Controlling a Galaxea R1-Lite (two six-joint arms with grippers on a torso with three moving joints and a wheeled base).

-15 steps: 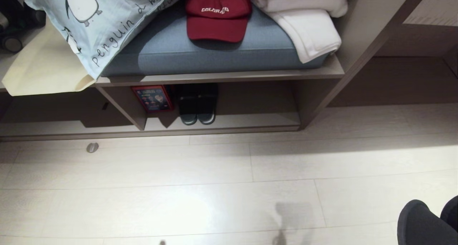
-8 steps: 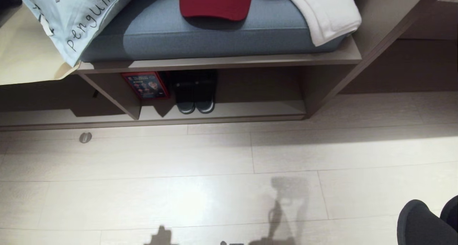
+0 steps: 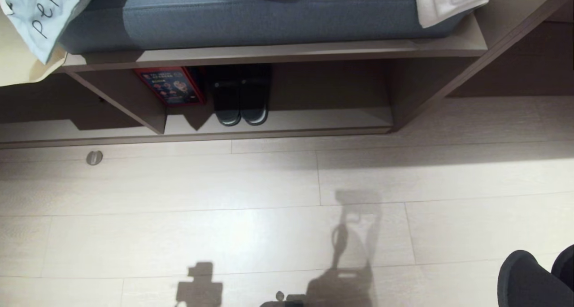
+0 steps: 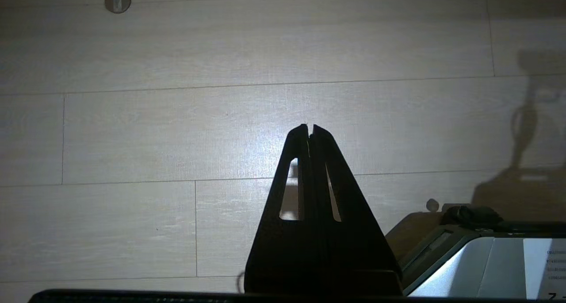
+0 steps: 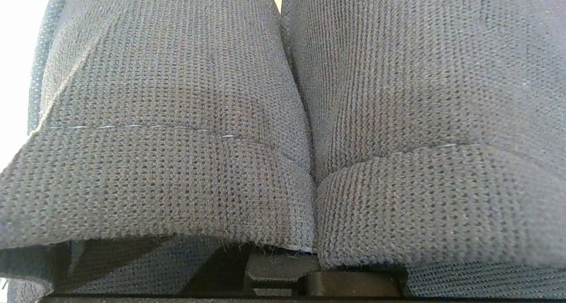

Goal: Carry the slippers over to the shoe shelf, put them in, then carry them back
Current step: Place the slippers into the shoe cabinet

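Your right gripper (image 5: pixel 283 281) is clamped on the grey-blue slippers (image 5: pixel 283 130), seen at lower right in the head view. Your left gripper (image 4: pixel 310 128) hangs closed over bare floor (image 3: pixel 269 235). At upper centre, the shoe shelf (image 3: pixel 327 118) holds a black pair (image 3: pixel 240 96); its right half lies open.

The slippers (image 5: pixel 305 130), a pair in grey-blue knit fabric with wide toe bands, are pressed side by side, touching, and their toes (image 3: pixel 533 278) are seen at the lower right above the floor. The shelf (image 3: pixel 314 118), a low pale-board cubby, is set well ahead.
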